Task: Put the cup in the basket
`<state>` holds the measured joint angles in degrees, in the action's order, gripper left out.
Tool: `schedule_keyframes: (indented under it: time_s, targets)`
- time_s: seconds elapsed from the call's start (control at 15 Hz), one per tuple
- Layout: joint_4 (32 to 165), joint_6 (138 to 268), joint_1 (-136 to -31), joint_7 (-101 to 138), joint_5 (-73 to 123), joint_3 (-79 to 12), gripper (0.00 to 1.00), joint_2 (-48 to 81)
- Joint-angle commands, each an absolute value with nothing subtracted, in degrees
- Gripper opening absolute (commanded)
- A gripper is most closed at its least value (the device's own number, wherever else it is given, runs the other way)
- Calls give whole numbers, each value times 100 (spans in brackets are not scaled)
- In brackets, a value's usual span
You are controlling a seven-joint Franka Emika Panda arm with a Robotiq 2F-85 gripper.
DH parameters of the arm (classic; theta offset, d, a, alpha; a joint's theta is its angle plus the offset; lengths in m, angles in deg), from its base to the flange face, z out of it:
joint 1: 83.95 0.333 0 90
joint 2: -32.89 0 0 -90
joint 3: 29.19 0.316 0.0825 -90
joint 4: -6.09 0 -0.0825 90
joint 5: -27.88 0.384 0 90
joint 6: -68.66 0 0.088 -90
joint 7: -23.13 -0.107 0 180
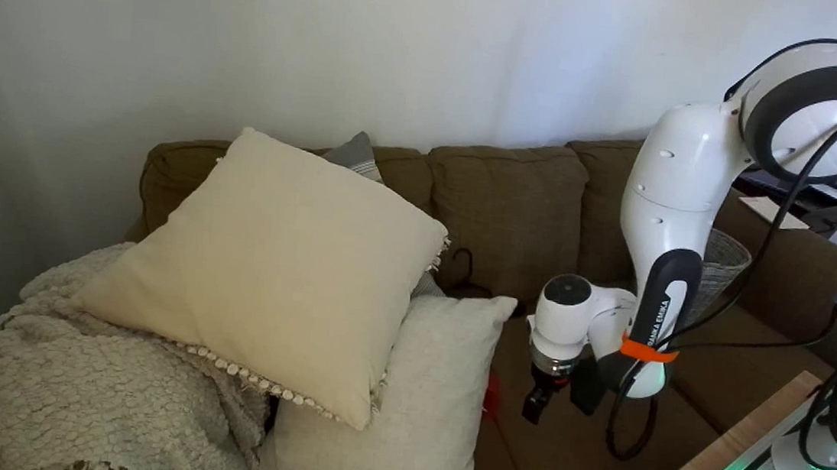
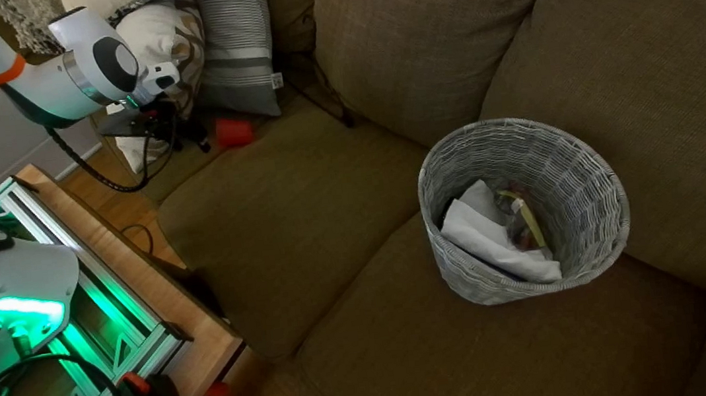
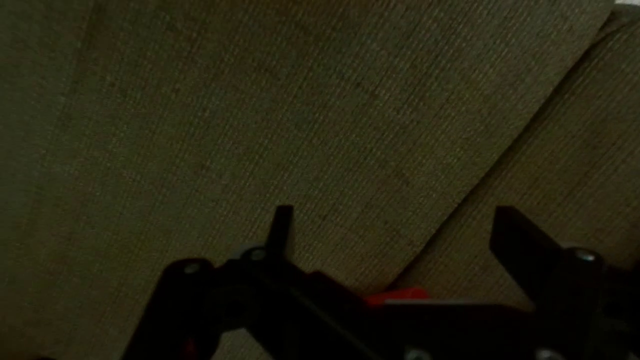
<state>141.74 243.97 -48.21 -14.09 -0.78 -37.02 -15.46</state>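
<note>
The red cup (image 2: pixel 234 132) lies on the brown couch seat beside the striped pillow in an exterior view. It also shows partly behind a pillow edge in an exterior view (image 1: pixel 492 397). In the wrist view only a red strip of the cup (image 3: pixel 397 296) shows above the dark gripper body. My gripper (image 3: pixel 393 220) is open, with only couch fabric seen between its fingertips. In the exterior views the gripper (image 1: pixel 536 411) (image 2: pixel 204 142) hangs above the seat close to the cup, apart from it. The grey woven basket (image 2: pixel 580 182) stands on the couch; it is partly behind the arm in an exterior view (image 1: pixel 727 261).
The basket holds a white cloth (image 2: pixel 491 242) and a yellowish item. Cream pillows (image 1: pixel 292 269), a striped grey pillow (image 2: pixel 237 45) and a knitted blanket (image 1: pixel 104 389) crowd one couch end. A dark hooked object (image 2: pixel 321 95) lies by the backrest. The robot's wooden table (image 2: pixel 158 300) borders the couch.
</note>
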Motion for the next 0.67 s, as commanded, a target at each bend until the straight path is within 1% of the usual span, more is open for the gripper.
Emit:
schedule_keyframes:
  time_s: [0.0, 0.27, 0.33, 0.47, 0.6]
  targets:
    - [13602, 23145, -4017, -1347, 1080, -3987, 100, -1726]
    - [12928, 22288, -3383, -1619, 1258, -4395, 100, -2026]
    - [12835, 22181, -3431, -1470, 1197, -4330, 100, -2106]
    - [12999, 22316, -3456, -1421, 1221, -4289, 100, -1902]
    - [12918, 22317, -3443, -1364, 1226, -4292, 100, -2010]
